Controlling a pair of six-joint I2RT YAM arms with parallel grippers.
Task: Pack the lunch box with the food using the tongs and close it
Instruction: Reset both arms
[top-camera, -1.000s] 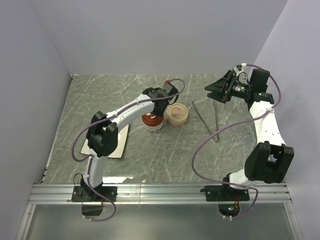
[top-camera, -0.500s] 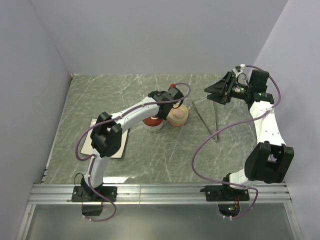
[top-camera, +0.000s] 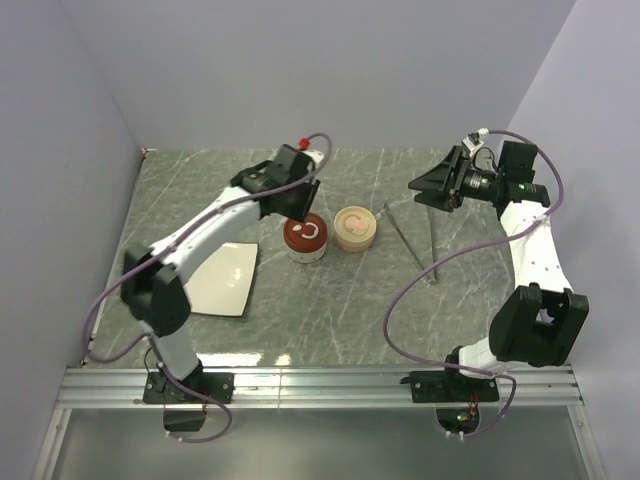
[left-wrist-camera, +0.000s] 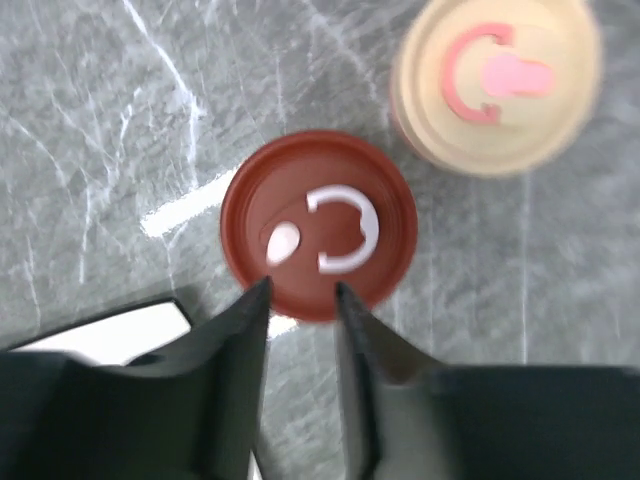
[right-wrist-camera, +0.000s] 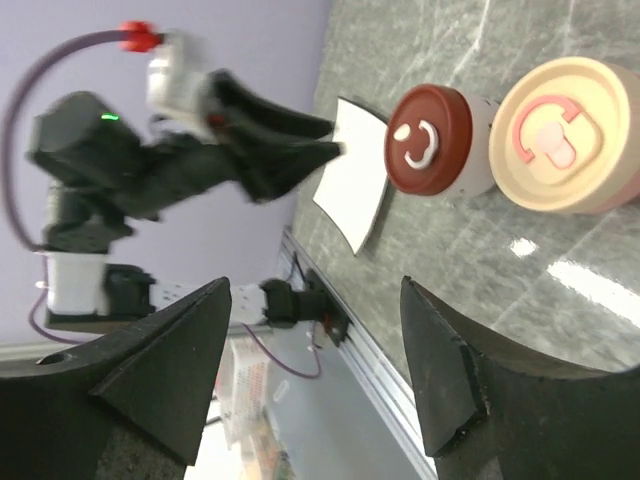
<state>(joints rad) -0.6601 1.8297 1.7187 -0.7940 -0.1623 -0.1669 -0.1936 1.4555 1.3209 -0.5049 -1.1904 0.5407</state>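
The lunch box shows as two lidded round tubs side by side: one with a dark red lid (top-camera: 306, 236) (left-wrist-camera: 318, 225) (right-wrist-camera: 430, 140) and one with a cream lid (top-camera: 354, 228) (left-wrist-camera: 497, 82) (right-wrist-camera: 560, 135) bearing a pink tab. My left gripper (top-camera: 298, 213) (left-wrist-camera: 300, 292) hovers above the red lid's far rim, open with nothing between its fingers. The silver tongs (top-camera: 408, 243) lie flat in a narrow V to the right of the tubs. My right gripper (top-camera: 420, 184) (right-wrist-camera: 315, 288) hangs open in the air above the tongs' far end. No food is in view.
A white square plate (top-camera: 222, 280) (left-wrist-camera: 110, 335) (right-wrist-camera: 352, 170) lies to the left of the tubs, under the left arm. Purple walls close the marble table at the back and both sides. A metal rail (top-camera: 320, 385) runs along the near edge.
My left arm has lifted above the red lid, and its jaws have opened. The right gripper has stayed put and opened slightly wider.
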